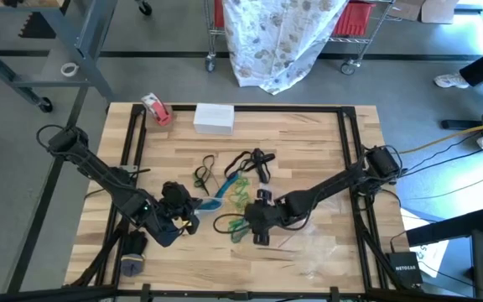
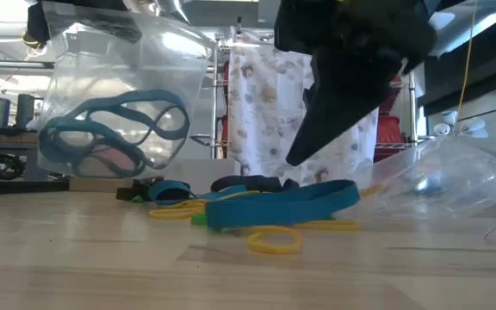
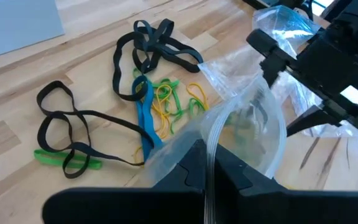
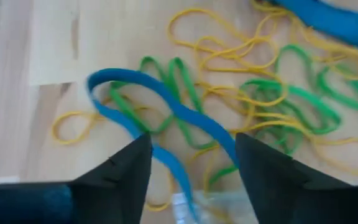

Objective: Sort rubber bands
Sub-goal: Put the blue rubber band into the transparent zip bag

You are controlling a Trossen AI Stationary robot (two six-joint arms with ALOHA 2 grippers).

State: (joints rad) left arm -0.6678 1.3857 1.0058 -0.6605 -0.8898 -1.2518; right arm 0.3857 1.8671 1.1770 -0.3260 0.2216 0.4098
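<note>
Blue band (image 4: 166,109), lying flat on the wood, runs right between the spread fingers of the right gripper (image 4: 191,158), its long line slanting from upper left to lower right of the wrist frame, so this arm is nearest. Just beyond, green and yellow bands (image 4: 272,81) tangle mid-table. Farther off, the left gripper (image 3: 207,171) is clamped on a clear bag (image 3: 241,134).

The pale wooden plank tabletop (image 1: 309,143) carries a loose pile of black, blue, green and yellow rubber bands (image 1: 233,180) at its middle; beyond the pile lie a white rectangular box (image 1: 214,118) and a red-and-white tape roll (image 1: 156,108).
</note>
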